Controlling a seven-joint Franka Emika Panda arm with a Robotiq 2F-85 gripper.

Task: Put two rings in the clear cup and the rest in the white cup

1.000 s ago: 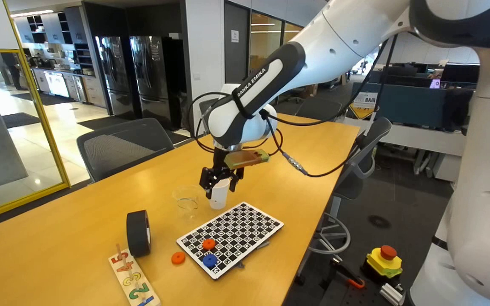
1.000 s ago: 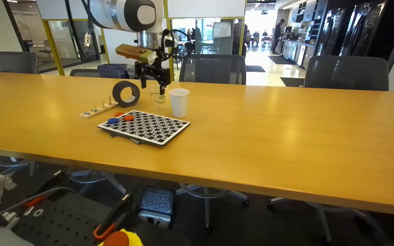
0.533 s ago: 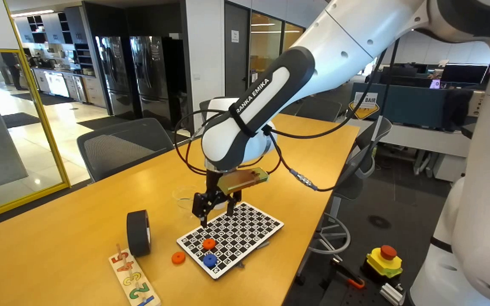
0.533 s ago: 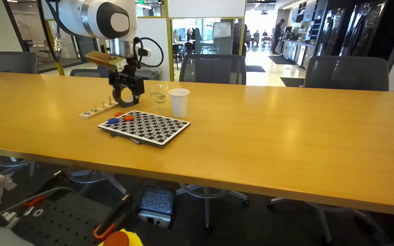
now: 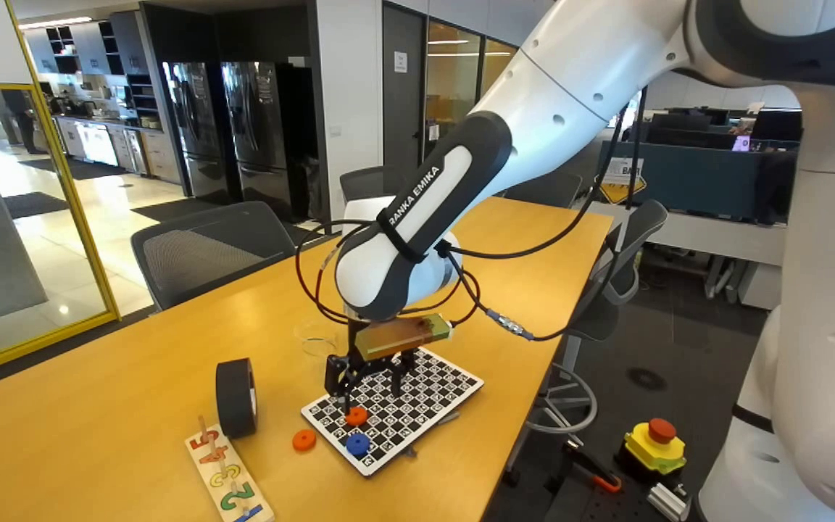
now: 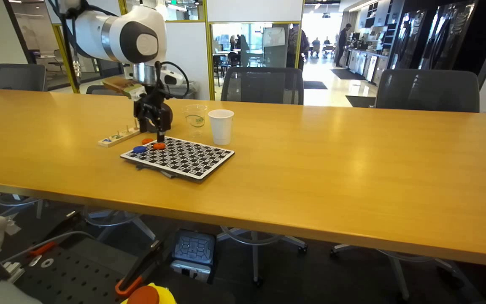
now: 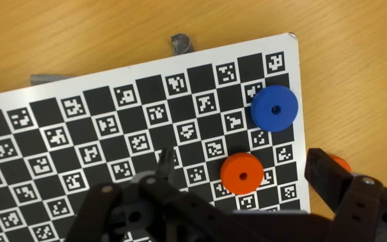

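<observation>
With the ChArUco board (image 6: 192, 157) as the dial in an exterior view, and twelve toward the far edge of the desk (image 6: 352, 169), a wooden number-peg strip (image 6: 120, 136) lies at ten o'clock; a blue ring (image 6: 139, 149) sits on the board's nine o'clock corner; one orange ring (image 6: 147, 141) lies on the desk at ten, just off the board; the jaws stand wide apart above the board, one tip near a second orange ring (image 6: 158, 146) that lies on it at ten; whether they touch, I cannot tell; a black tape roll (image 6: 168, 113) stands on edge at eleven, partly behind the jaws; the clear cup (image 6: 195, 120) stands upright at one, the white cup (image 6: 221, 128) upright near it at two; in the wrist view the second orange ring shows between the jaws, the blue ring at its one o'clock.
</observation>
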